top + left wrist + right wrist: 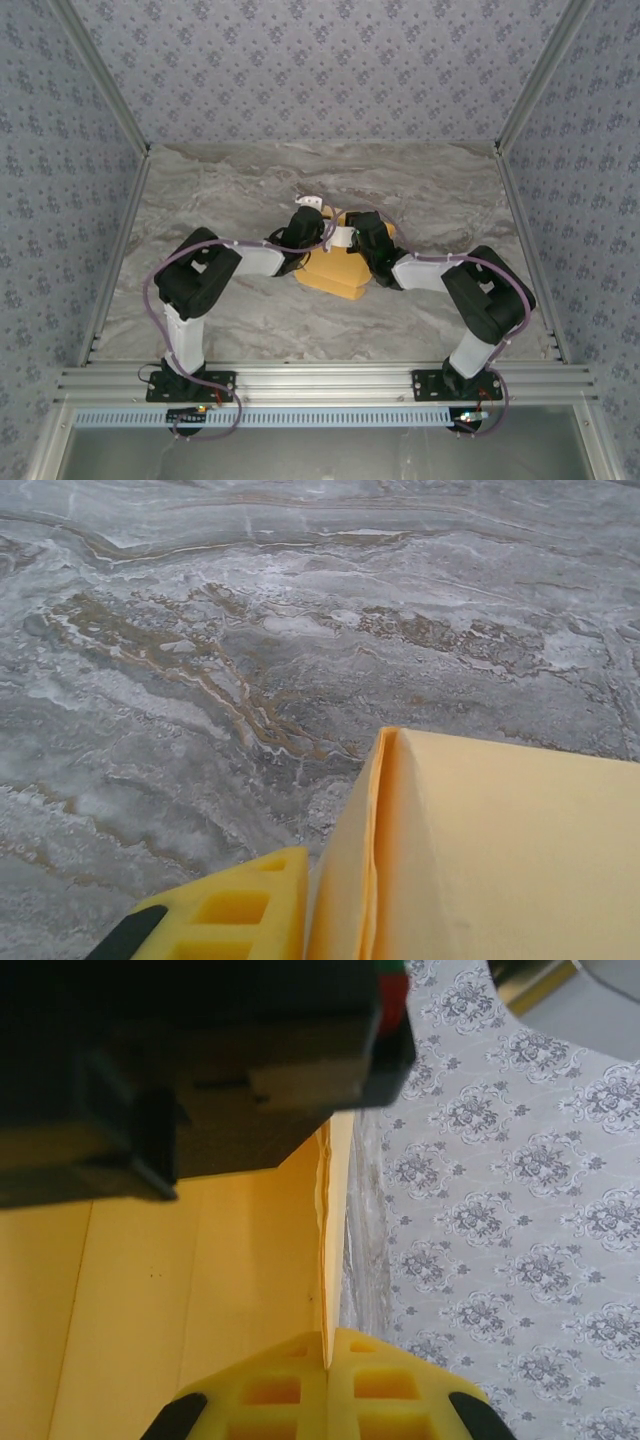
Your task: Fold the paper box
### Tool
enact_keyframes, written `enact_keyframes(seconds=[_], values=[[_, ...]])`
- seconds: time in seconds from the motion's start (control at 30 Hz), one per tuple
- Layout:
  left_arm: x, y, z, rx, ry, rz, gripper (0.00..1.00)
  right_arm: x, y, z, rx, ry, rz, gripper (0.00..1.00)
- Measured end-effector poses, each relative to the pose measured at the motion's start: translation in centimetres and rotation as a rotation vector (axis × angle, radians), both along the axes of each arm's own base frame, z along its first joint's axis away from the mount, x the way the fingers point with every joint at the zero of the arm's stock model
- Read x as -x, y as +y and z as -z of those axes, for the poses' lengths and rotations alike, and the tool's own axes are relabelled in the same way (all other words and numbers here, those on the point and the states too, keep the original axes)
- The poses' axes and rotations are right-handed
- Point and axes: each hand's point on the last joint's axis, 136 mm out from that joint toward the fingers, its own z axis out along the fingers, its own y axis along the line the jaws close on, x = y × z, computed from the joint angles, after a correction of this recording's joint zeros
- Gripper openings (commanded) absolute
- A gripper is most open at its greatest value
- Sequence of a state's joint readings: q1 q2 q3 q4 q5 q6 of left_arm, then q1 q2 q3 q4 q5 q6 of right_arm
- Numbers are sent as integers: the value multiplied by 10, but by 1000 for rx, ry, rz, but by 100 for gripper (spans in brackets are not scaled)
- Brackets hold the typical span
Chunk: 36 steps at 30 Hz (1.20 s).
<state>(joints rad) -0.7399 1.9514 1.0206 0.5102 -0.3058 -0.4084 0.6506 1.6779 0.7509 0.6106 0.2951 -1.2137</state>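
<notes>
The paper box [335,272] looks light and bendy; my right gripper [327,1400] pinches its edge at bottom centre; whether the left gripper [305,228] grips, I can't tell.

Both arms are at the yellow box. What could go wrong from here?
The right fingers pinch only a thin edge of the paper box, so a pull could tear it or let it slip out. The left finger sits right beside the box's folded edge, so closing there might crush the fold or crease the wrong panel.
</notes>
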Motion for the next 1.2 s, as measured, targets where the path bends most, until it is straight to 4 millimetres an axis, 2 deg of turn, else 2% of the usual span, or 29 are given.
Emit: enact_keyframes(seconds=[0.63, 0.8, 1.0, 1.2], values=[[5, 3, -2, -50, -50, -80, 10, 4, 5, -3, -19, 10, -21, 0], [5, 3, -2, -51, -61, -71, 15, 4, 5, -3, -20, 14, -19, 0], [3, 7, -2, -9, -73, -49, 33, 6, 4, -3, -25, 25, -15, 0], [4, 10, 2, 20, -65, 10, 43, 6, 3, -1, -28, 37, -11, 0]])
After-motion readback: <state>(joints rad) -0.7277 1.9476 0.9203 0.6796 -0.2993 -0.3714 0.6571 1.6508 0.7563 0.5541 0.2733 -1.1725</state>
